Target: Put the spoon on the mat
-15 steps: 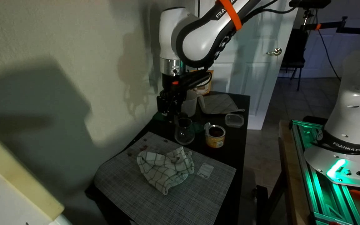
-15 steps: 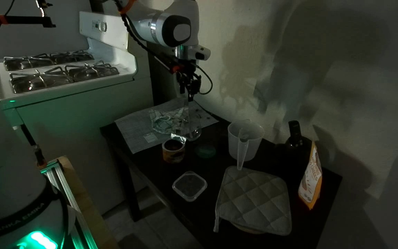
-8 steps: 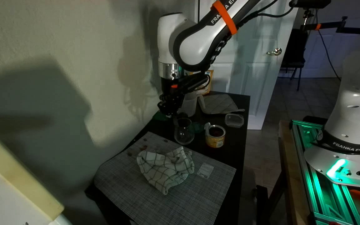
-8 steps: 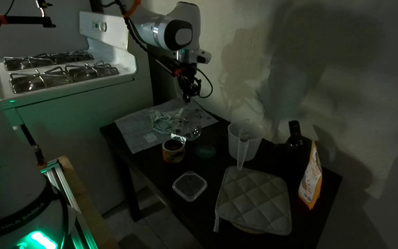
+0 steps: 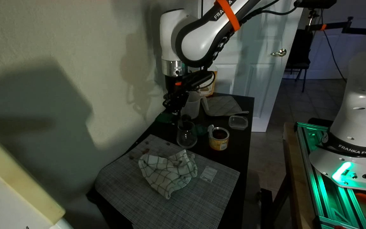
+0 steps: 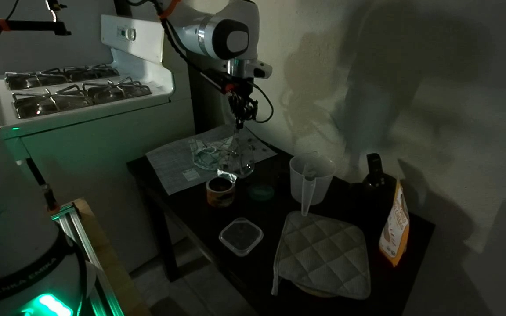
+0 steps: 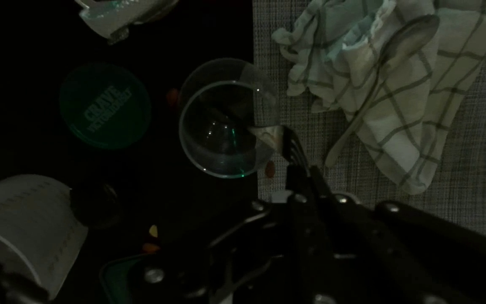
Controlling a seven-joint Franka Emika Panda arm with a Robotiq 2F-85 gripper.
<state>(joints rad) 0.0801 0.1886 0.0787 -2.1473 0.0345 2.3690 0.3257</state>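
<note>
While the gripper (image 7: 306,171) points down over the table (image 5: 238,149), its jaws are clenched on a fork (image 7: 272,135) by the tines, and the fork's handle slants into the mouth of a glass (image 5: 186,140). The glass stands just beside the mat (image 5: 202,197); whether they touch, I cannot tell. The mat lies at the table end by the stove (image 6: 95,136), close to the edge along the wall (image 5: 75,38). On it is a crumpled checked cloth (image 5: 167,178), and across that lies the spoon (image 7: 369,99), bowl on the cloth, handle end out over the mat. Near the edge facing the robot's base (image 5: 354,173) stand a can (image 5: 218,144) and a clear container (image 6: 240,237). A quilted pot holder (image 6: 325,254) lies toward the opposite end, an orange-and-white bag (image 6: 395,226) near its wall-side corner.
</note>
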